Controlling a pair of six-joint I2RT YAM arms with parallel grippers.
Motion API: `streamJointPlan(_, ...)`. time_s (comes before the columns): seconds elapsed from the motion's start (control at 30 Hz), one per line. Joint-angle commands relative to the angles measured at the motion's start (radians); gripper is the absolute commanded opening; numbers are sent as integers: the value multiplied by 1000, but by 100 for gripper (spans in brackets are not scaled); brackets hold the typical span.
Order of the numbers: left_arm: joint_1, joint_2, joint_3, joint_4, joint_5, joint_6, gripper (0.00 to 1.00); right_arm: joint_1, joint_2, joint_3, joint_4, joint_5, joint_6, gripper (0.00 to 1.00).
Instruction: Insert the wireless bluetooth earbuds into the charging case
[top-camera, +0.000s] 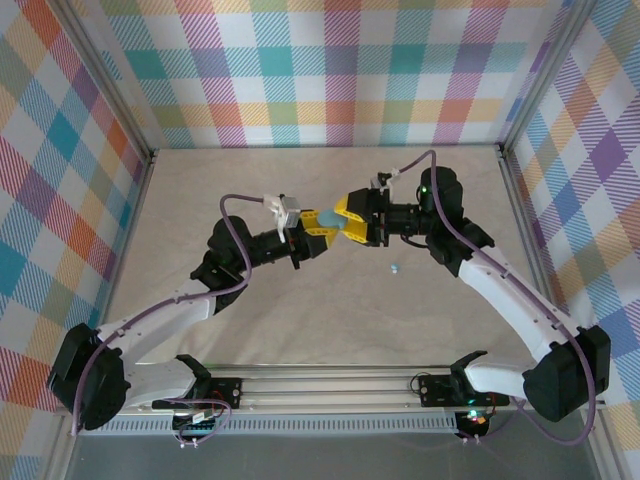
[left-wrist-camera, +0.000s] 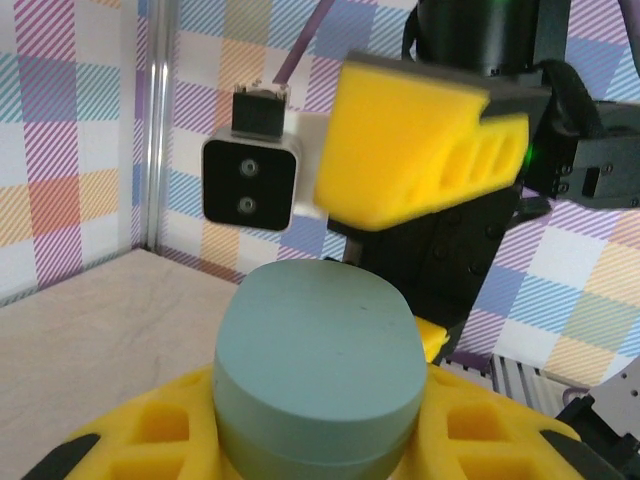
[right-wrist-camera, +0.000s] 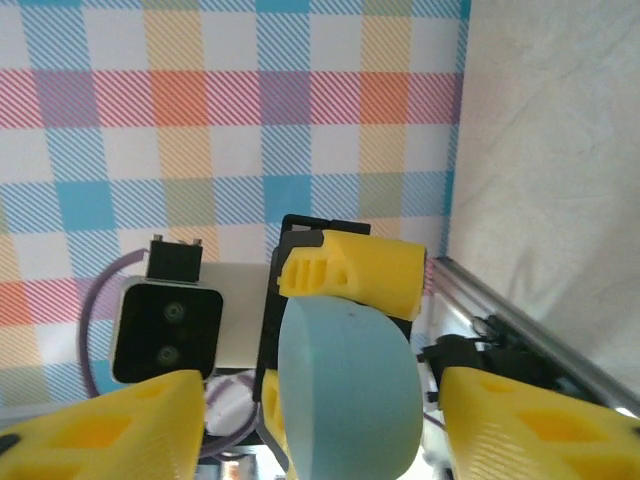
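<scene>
The light blue charging case (top-camera: 328, 217) hangs in mid-air above the table's middle, where both arms meet. My left gripper (top-camera: 325, 226) is shut on it; in the left wrist view the closed case (left-wrist-camera: 320, 360) sits pinched between the yellow fingers (left-wrist-camera: 130, 440). My right gripper (top-camera: 342, 220) faces it and is open: in the right wrist view its fingers (right-wrist-camera: 540, 430) stand apart from the case (right-wrist-camera: 345, 390), with a gap on each side. One tiny pale earbud (top-camera: 398, 268) lies on the table below the right arm.
The beige table (top-camera: 300, 320) is walled by checked panels on three sides. The right gripper's yellow finger (left-wrist-camera: 410, 150) and wrist camera (left-wrist-camera: 250, 180) hover just above the case. A metal rail (top-camera: 330, 385) runs along the near edge.
</scene>
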Motion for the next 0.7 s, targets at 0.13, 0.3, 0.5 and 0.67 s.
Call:
streamJointPlan(0.13, 1, -154, 58, -272, -23, 114, 0, -5, -89, 145, -293, 128, -457, 77)
streamJointPlan(0.3, 2, -231, 30, -321, -30, 116, 0, -5, -145, 152, -368, 209, -698, 79)
streamJointPlan(0.5, 2, -282, 11, -349, -4, 97, 0, 5, -148, 153, -446, 232, -918, 56)
streamJointPlan(0.67, 1, -303, 5, -354, 32, 70, 0, 34, -126, 156, -512, 237, -1067, 66)
